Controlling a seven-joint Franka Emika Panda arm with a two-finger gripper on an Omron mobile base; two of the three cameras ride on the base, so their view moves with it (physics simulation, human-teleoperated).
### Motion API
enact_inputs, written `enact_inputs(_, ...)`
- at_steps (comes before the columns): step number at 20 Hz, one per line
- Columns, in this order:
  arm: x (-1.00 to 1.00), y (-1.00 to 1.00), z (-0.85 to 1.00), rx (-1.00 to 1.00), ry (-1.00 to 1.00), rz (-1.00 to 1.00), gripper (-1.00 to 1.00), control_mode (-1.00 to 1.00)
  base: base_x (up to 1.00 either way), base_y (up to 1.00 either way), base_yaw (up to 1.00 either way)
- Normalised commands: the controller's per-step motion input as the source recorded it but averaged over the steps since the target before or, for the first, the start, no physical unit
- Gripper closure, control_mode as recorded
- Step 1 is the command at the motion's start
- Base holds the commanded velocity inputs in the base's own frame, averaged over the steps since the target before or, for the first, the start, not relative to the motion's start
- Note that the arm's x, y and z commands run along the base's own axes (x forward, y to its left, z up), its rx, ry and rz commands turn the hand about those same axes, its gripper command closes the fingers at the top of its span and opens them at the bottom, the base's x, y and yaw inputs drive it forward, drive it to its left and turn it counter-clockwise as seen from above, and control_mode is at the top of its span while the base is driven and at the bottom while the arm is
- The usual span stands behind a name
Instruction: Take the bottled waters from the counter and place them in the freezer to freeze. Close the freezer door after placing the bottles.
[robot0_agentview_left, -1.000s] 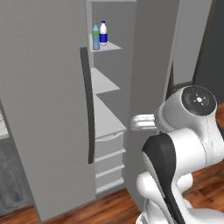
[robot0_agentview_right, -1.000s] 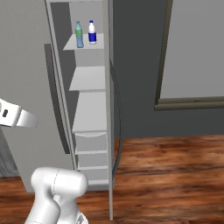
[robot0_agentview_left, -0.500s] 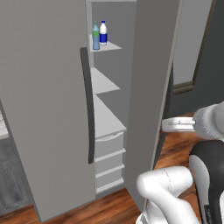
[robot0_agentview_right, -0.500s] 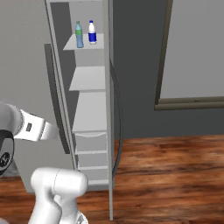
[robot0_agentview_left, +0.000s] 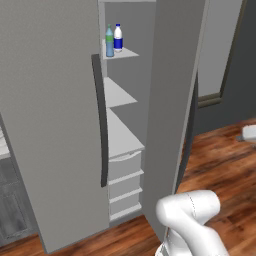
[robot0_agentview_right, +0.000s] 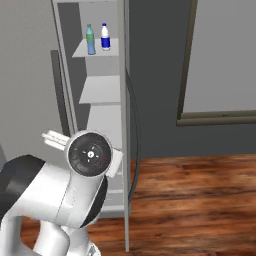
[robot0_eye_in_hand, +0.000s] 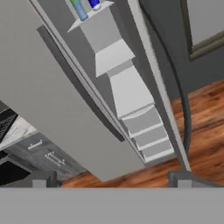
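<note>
With the fingertips (robot0_eye_in_hand: 39, 178) spread wide at the bottom corners of the hand view and nothing held between them, the gripper (robot0_eye_in_hand: 111, 181) is aimed at the freezer (robot0_eye_in_hand: 127, 94). Both bottles (robot0_agentview_left: 114, 40) are seen upright, long axis vertical, on the top shelf (robot0_agentview_right: 95, 49). The open door (robot0_agentview_left: 172, 110), edge-on at centre frame, is best pushed broadly near its free edge.

no text can be read, even on the bottle label (robot0_agentview_left: 118, 43)
</note>
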Motion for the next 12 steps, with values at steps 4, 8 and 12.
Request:
enact_inputs(4, 0.3, -0.9, 0.0, 0.23, 0.01, 0.14, -1.0, -1.0, 0.0, 0.0, 0.0)
enact_inputs(8, 0.89, -0.35, -0.24, 0.15, 0.13, 0.08, -1.0, -1.0, 0.0, 0.0, 0.0)
enact_inputs(12, 1.0, -0.21, -0.25, 0.15, 0.09, 0.06, -1.0, -1.0, 0.0, 0.0, 0.0)
